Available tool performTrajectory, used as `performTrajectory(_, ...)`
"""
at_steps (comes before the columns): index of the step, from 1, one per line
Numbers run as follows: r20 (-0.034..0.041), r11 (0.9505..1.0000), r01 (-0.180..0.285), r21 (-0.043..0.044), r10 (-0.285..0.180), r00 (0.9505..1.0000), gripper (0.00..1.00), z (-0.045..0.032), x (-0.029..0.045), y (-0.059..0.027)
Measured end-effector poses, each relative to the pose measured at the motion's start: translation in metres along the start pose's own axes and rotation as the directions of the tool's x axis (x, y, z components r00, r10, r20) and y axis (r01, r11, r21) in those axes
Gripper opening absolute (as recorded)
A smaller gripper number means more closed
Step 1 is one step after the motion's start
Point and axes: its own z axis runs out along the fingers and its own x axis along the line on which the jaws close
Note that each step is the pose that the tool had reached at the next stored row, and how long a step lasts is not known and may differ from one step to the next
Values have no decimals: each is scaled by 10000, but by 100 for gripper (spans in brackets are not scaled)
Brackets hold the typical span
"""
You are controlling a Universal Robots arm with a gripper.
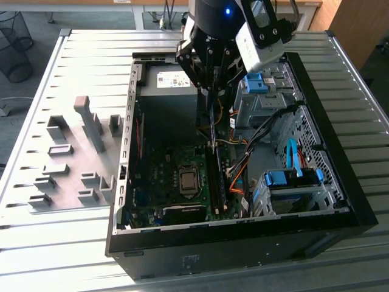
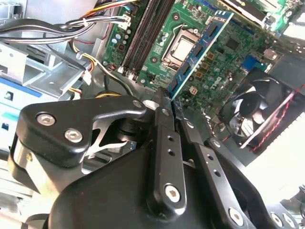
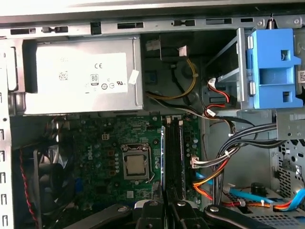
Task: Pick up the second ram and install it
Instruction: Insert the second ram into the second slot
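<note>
— What sits closest to the second wrist view's camera?

— The black gripper (image 2: 167, 102). Its fingers (image 2: 162, 119) are pressed narrow on the end of the second ram (image 2: 200, 45), a thin blue-green stick that runs away from the fingertips over the motherboard (image 2: 228, 52).

— Where is the stick relative to the slots?

— Above the board, near the processor socket (image 2: 183, 47); the dark memory slots (image 2: 145, 33) lie on the socket's other side. In the first wrist view the ram (image 3: 163, 157) appears edge-on as a thin line just beside the slots (image 3: 175, 152). Whether it touches one, I cannot tell.

— And from farther back?

— In the exterior view the gripper (image 1: 209, 85) hangs above the open computer case (image 1: 340, 201), holding the ram (image 1: 211, 125) upright over the board. Blue drive-bay clips (image 1: 289, 178) sit toward the exterior view's right. The case lies on the slatted metal counter (image 1: 61, 243), with grey holder blocks (image 1: 91, 125) well apart on the exterior view's left.
</note>
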Motion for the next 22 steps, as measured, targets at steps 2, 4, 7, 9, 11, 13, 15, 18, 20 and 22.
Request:
performTrajectory(2, -2, 10000, -1, 1, 1, 10000, 14, 25, -19, 1)
performTrajectory(4, -2, 10000, 0, 2, 0, 10000, 14, 60, -33, 2)
performTrajectory(7, 0, 10000, 1, 16, -1, 10000, 14, 114, -48, 3)
performTrajectory(9, 2, 10000, 11, 39, -11, 10000, 14, 150, -52, 4)
performTrajectory(11, 13, 10000, 69, 61, -70, 10000, 14, 174, -54, 4)
performTrajectory(13, 14, 9999, 94, 66, -94, 10000, 14, 186, -54, 4)
performTrajectory(15, 13, 9999, 95, 68, -95, 10000, 14, 186, -54, 4)
performTrajectory(18, 14, 9999, 96, 66, -96, 10000, 14, 189, -54, 4)
performTrajectory(20, 15, 9999, 96, 62, -96, 10000, 14, 195, -54, 4)
performTrajectory(22, 15, 9999, 96, 63, -96, 10000, 14, 210, -54, 4)
